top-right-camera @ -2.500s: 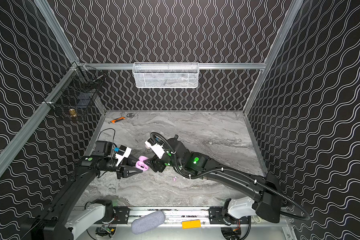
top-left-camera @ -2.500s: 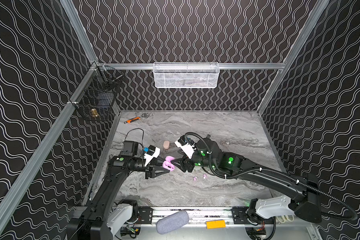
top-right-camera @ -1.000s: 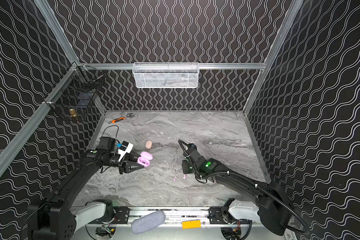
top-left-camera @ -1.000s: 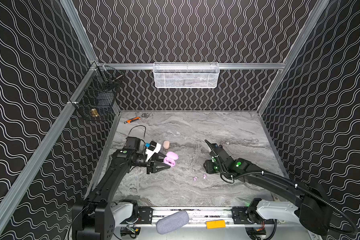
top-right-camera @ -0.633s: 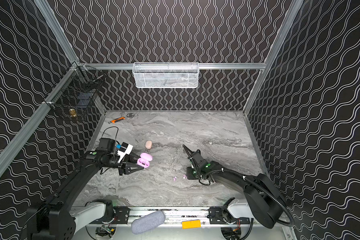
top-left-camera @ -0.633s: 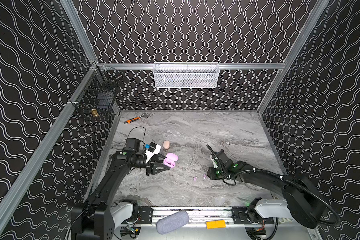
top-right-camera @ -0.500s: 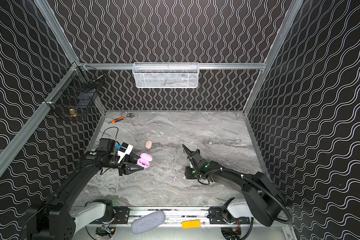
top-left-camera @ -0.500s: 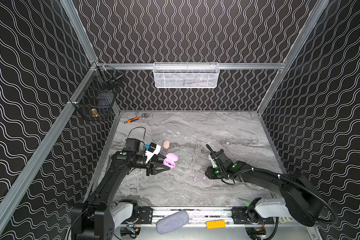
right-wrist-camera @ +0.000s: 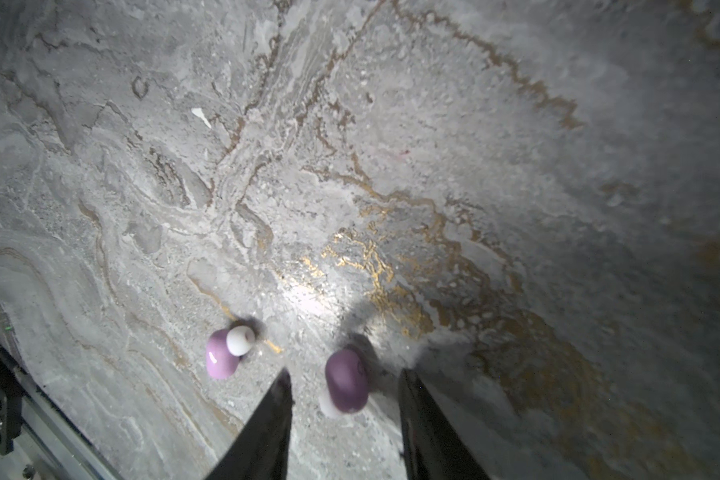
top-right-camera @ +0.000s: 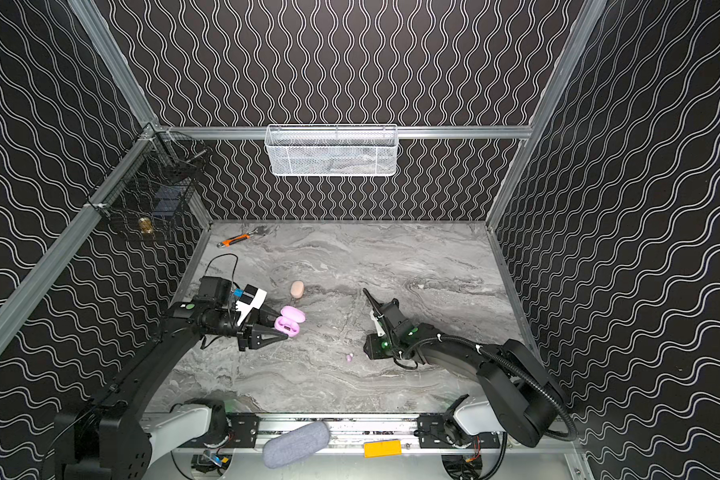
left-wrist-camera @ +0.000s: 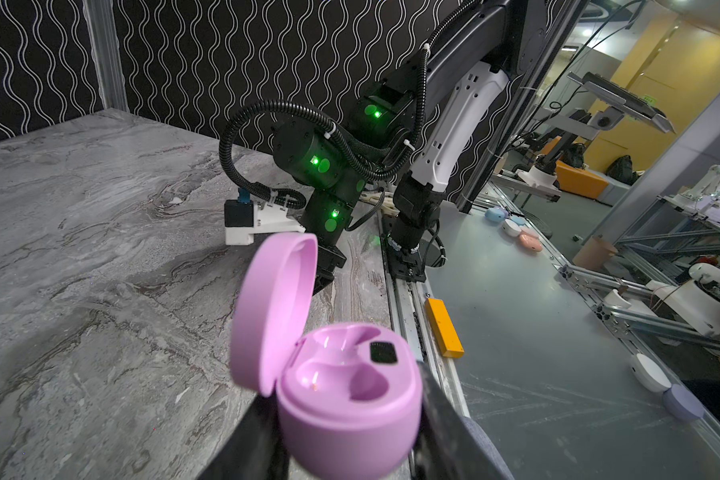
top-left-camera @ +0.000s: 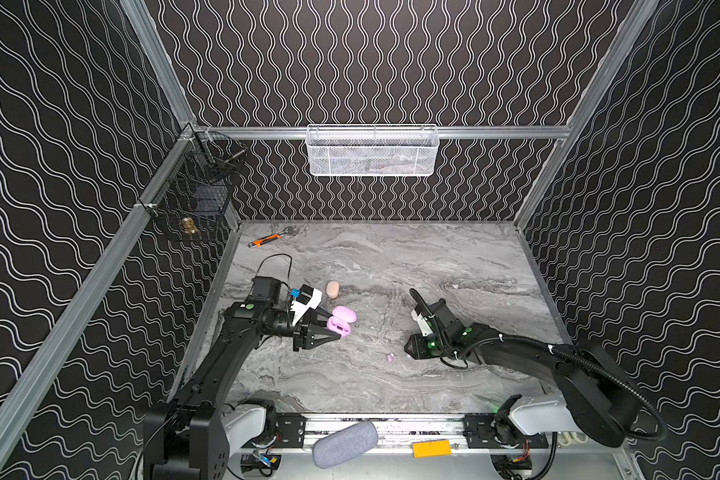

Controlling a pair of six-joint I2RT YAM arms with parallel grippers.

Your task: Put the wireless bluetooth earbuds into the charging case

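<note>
A lilac-pink charging case (top-left-camera: pixel 341 319) (top-right-camera: pixel 290 321) (left-wrist-camera: pixel 341 395) is held well above the table's left middle, lid up and both sockets bare. My left gripper (top-left-camera: pixel 332 329) (left-wrist-camera: pixel 350 436) is shut on its base. Two lilac earbuds lie on the marble. One earbud (right-wrist-camera: pixel 221 353) (top-left-camera: pixel 390 356) (top-right-camera: pixel 349 356) lies free, white tip showing. The other earbud (right-wrist-camera: pixel 347 384) lies between the fingers of my right gripper (right-wrist-camera: pixel 346 376) (top-left-camera: pixel 411 354). That gripper points down at the table and is open, with a gap on each side of the bud.
A closed peach case (top-left-camera: pixel 332 289) lies behind the left gripper. An orange-handled tool (top-left-camera: pixel 267 240) lies at the back left. A white mesh basket (top-left-camera: pixel 373 151) hangs on the back wall and a black wire basket (top-left-camera: pixel 196 195) on the left wall. A grey pouch (top-left-camera: pixel 345 442) sits on the front rail.
The right gripper left the case, swung right and came down over the earbuds on the table. The left gripper pulled back slightly and has since kept still with the open case.
</note>
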